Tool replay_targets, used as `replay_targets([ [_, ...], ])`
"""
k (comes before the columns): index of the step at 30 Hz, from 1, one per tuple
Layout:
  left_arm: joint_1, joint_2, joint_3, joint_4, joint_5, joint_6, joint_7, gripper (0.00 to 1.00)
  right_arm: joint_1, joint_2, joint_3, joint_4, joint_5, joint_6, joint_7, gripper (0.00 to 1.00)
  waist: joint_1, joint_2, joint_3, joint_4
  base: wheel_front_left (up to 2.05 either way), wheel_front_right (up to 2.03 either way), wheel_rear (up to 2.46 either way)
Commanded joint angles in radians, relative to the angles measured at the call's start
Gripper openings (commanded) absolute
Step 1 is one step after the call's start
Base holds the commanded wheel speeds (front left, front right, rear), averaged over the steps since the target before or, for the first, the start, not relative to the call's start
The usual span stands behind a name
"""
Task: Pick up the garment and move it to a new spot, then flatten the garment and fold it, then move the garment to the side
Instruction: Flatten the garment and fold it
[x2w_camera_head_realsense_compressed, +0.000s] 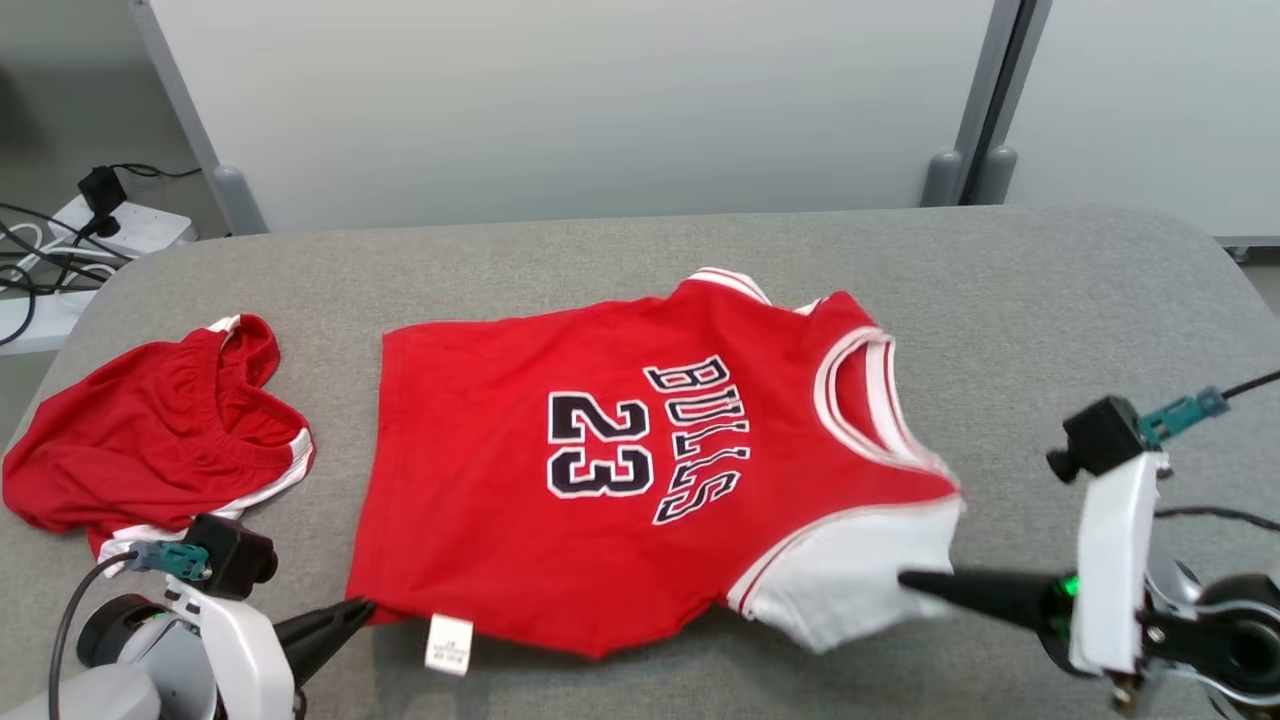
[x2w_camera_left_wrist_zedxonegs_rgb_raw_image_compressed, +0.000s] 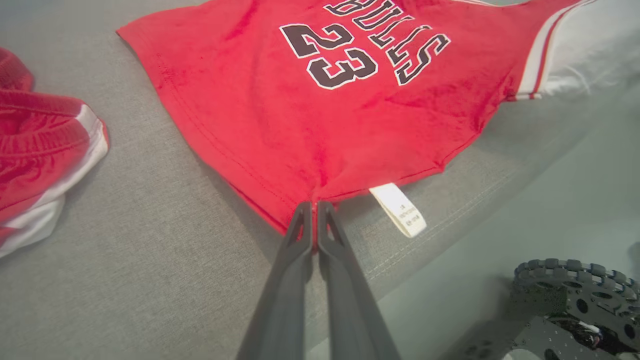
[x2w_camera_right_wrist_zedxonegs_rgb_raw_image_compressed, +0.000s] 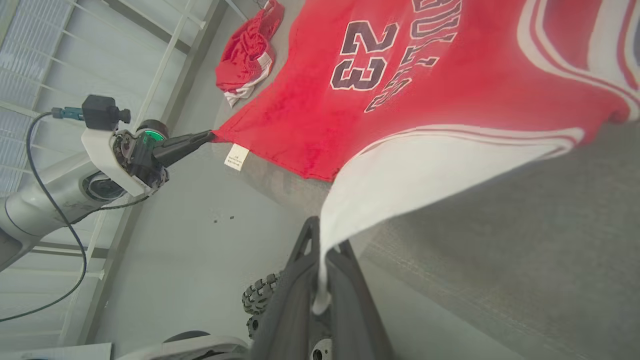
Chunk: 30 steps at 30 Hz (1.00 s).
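Red jersey (x2w_camera_head_realsense_compressed: 600, 470) numbered 23, spread face-up at the centre of the grey table (x2w_camera_head_realsense_compressed: 1050, 290), collar toward 3 o'clock. Left gripper (x2w_camera_head_realsense_compressed: 366, 606), fingers pressed together, pinches the hem corner at 7 o'clock, just beside the white care label (x2w_camera_head_realsense_compressed: 448, 643). Right gripper (x2w_camera_head_realsense_compressed: 905, 579) pinches the white sleeve panel at 4 o'clock. Red shorts (x2w_camera_head_realsense_compressed: 150, 440) lie crumpled at 9 o'clock, apart from the jersey.
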Motion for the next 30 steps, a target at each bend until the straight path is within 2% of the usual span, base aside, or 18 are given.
replay_targets([
  [1,-0.052,0.067,0.034,-0.036,-0.008,0.000,0.024,0.00,0.025,-0.059,-0.013,-0.064,0.030,0.005,0.048,0.00,0.0000,-0.0001,-0.001,-0.005,0.00,0.00,0.00],
  [3,-0.062,0.087,0.031,-0.060,-0.008,0.000,0.053,0.00,0.047,-0.078,-0.019,-0.096,0.058,0.005,0.081,0.00,0.0000,-0.0001,0.001,-0.008,0.00,0.00,0.00],
  [6,-0.108,0.145,0.026,-0.126,-0.002,0.000,0.130,0.00,0.103,-0.135,-0.054,-0.195,0.129,0.005,0.143,0.00,0.0000,-0.0001,0.024,-0.013,0.00,0.00,0.00],
  [9,-0.158,0.186,0.023,-0.174,-0.015,0.000,0.228,0.00,0.131,-0.163,-0.106,-0.271,0.189,0.005,0.139,0.00,0.0000,-0.0001,0.084,-0.020,0.00,0.00,0.00],
  [12,-0.206,0.183,0.019,-0.205,-0.056,0.000,0.365,0.00,0.113,-0.173,-0.139,-0.270,0.170,0.005,0.100,0.00,0.0000,-0.0001,0.173,-0.024,0.00,0.00,0.00],
  [16,-0.284,0.120,0.024,-0.188,-0.164,0.000,0.523,0.00,-0.021,-0.102,-0.127,-0.136,0.040,0.005,0.083,0.00,0.0000,-0.0001,0.325,-0.030,0.00,0.00,0.00],
  [19,-0.395,0.066,0.054,-0.126,-0.199,0.000,0.594,0.00,-0.245,0.033,-0.130,0.042,-0.082,0.005,0.098,0.00,0.0000,-0.0001,0.447,-0.040,0.00,0.00,0.00],
  [20,-0.456,0.051,0.079,-0.103,-0.175,0.000,0.578,0.00,-0.354,0.096,-0.161,0.104,-0.137,0.005,0.059,0.00,0.0000,-0.0001,0.486,-0.044,0.00,0.00,0.00],
  [21,-0.539,0.038,0.117,-0.082,-0.113,0.000,0.510,0.00,-0.479,0.162,-0.212,0.164,-0.205,0.005,-0.020,0.00,0.0000,-0.0001,0.525,-0.049,0.00,0.00,0.00],
  [22,-0.635,0.031,0.175,-0.044,-0.018,0.000,0.379,0.00,-0.608,0.229,-0.276,0.224,-0.271,0.005,-0.122,0.00,0.0000,-0.0001,0.561,-0.053,0.00,0.00,0.00],
  [23,-0.739,0.028,0.236,-0.003,0.108,0.001,0.204,0.00,-0.736,0.281,-0.344,0.275,-0.350,0.005,-0.247,0.00,0.0000,-0.0001,0.591,-0.058,0.00,0.00,0.00],
  [24,-0.808,0.010,0.299,0.048,0.173,0.007,0.044,0.00,-0.847,0.326,-0.409,0.324,-0.425,0.005,-0.372,0.00,0.0000,-0.0001,0.609,-0.061,0.00,0.00,0.00],
  [26,-0.889,-0.026,0.344,0.139,0.277,0.010,-0.160,0.00,-0.994,0.384,-0.474,0.404,-0.515,0.005,-0.521,0.00,0.0000,-0.0001,0.594,-0.058,0.00,0.00,0.00],
  [28,-0.918,-0.062,0.315,0.235,0.325,0.003,-0.212,0.00,-1.086,0.411,-0.483,0.471,-0.540,0.005,-0.549,0.00,0.0000,-0.0001,0.554,-0.061,0.00,0.00,0.00],
  [30,-0.905,-0.059,0.280,0.277,0.297,0.001,-0.224,0.00,-1.102,0.408,-0.489,0.483,-0.513,0.005,-0.515,0.00,0.0000,-0.0001,0.558,-0.078,0.00,0.00,0.00],
])
